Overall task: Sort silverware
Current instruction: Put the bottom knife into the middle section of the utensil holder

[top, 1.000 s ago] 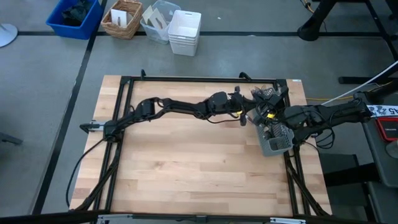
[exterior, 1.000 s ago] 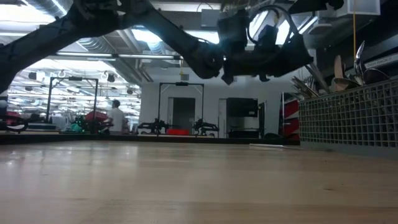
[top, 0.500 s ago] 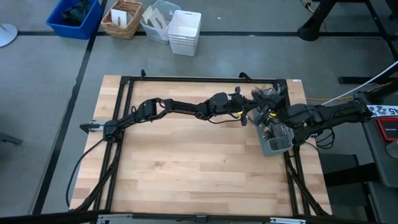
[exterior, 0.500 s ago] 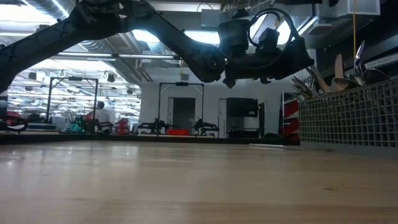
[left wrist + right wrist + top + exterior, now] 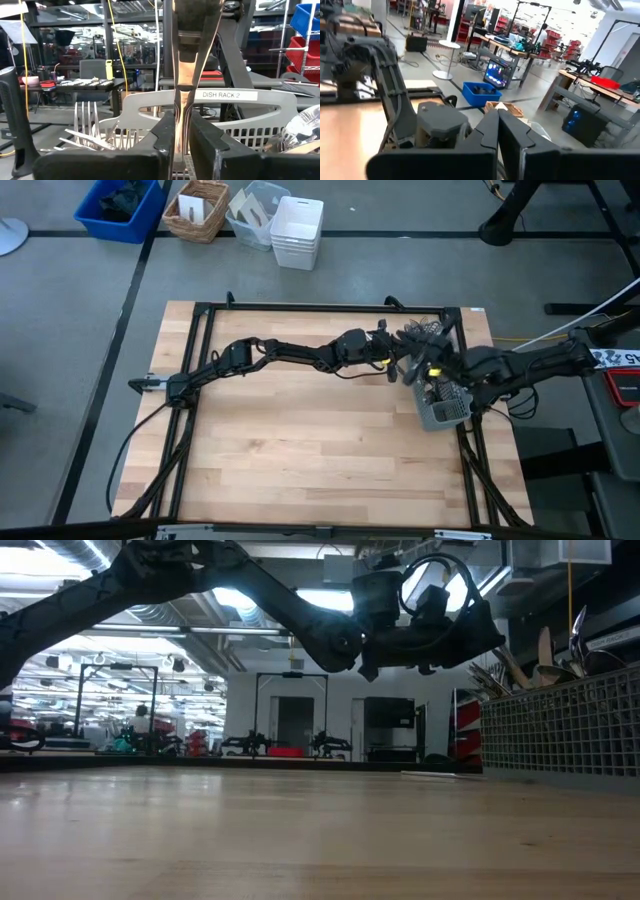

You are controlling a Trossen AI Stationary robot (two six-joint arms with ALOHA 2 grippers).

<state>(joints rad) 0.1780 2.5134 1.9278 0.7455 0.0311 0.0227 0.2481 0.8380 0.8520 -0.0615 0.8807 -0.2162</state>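
One piece of silverware (image 5: 181,95) is pinched between the nearly closed fingers (image 5: 162,137) of the left gripper (image 5: 397,363), its slim polished handle standing upright between them in the left wrist view; which end is up, and whether it is a fork, spoon or knife, cannot be told. The rest of the silverware is kept in the grey caddy (image 5: 443,408) at the table's (image 5: 300,450) right edge, where upright forks (image 5: 87,122) are seen in front of a handle labelled "DISH RACK 2". The right gripper (image 5: 432,370) is held shut and empty just beside the left one, above the caddy. The step in hand is judged to be the holding of this single piece still above the caddy. The pinch should be kept firm, since a smooth metal handle may slip or swing. The right arm should be kept out of the path.
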